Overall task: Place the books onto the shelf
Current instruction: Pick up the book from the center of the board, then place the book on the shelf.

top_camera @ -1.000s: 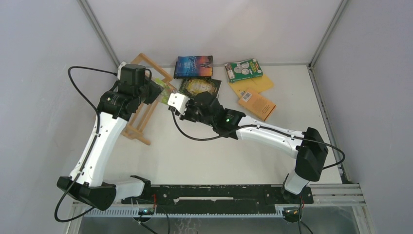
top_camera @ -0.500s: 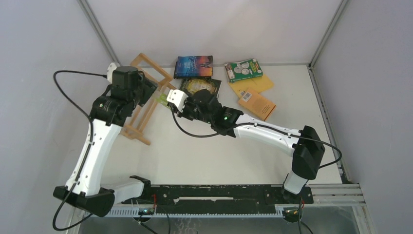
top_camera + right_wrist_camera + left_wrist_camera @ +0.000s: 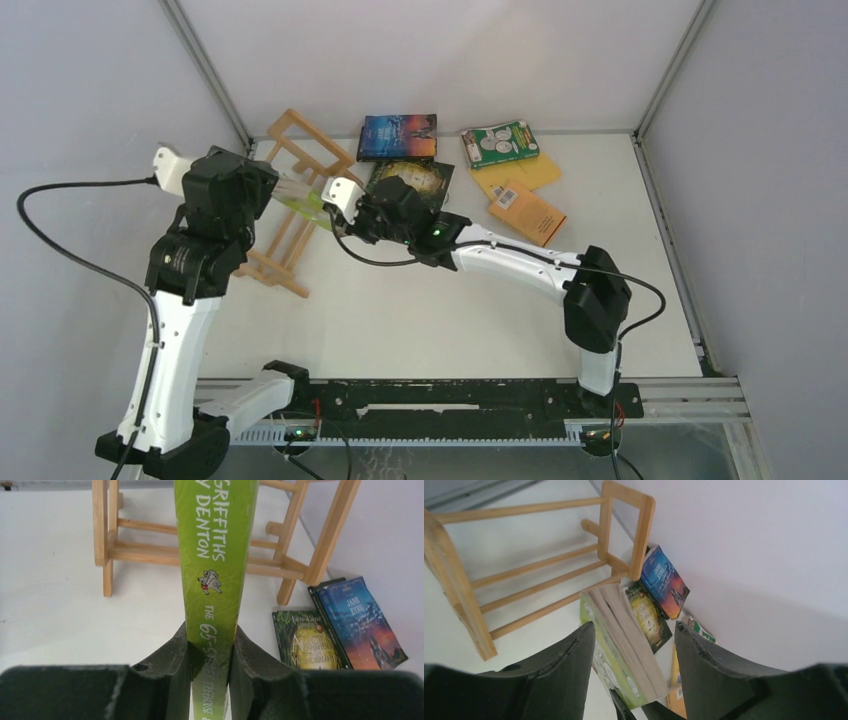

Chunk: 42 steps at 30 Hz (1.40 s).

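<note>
Our right pincer (image 3: 211,632) squeezes the lime-green book (image 3: 215,540) tight by its spine and holds it close to the shelf (image 3: 464,595). Our left pincer (image 3: 634,626) is open with nothing in it. The shelf stands on the worktop (image 3: 450,310).

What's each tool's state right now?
Left tool: open, holding nothing.
Right tool: closed on the green book.
</note>
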Each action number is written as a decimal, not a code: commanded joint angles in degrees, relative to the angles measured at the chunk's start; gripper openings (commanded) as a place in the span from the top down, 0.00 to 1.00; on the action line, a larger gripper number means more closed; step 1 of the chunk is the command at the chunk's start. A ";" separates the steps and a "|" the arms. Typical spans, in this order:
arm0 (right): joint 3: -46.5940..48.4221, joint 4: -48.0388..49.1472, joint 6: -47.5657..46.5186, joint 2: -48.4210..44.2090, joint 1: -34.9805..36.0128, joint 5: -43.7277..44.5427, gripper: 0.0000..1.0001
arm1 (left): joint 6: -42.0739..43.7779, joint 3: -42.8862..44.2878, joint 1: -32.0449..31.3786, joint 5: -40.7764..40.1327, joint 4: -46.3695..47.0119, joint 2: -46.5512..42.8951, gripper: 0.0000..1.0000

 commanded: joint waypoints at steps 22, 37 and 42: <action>46.94 -6.42 6.52 26.56 2.77 -1.38 1.00 | 15.49 -10.25 0.28 -19.38 16.11 -14.79 0.37; 58.61 -4.49 9.61 37.83 4.53 -3.15 1.00 | 23.67 -10.52 0.15 -15.46 17.85 -16.70 0.36; 59.39 -2.65 10.08 39.99 5.37 -4.47 1.00 | 25.40 -11.85 0.16 -15.31 19.41 -17.58 0.36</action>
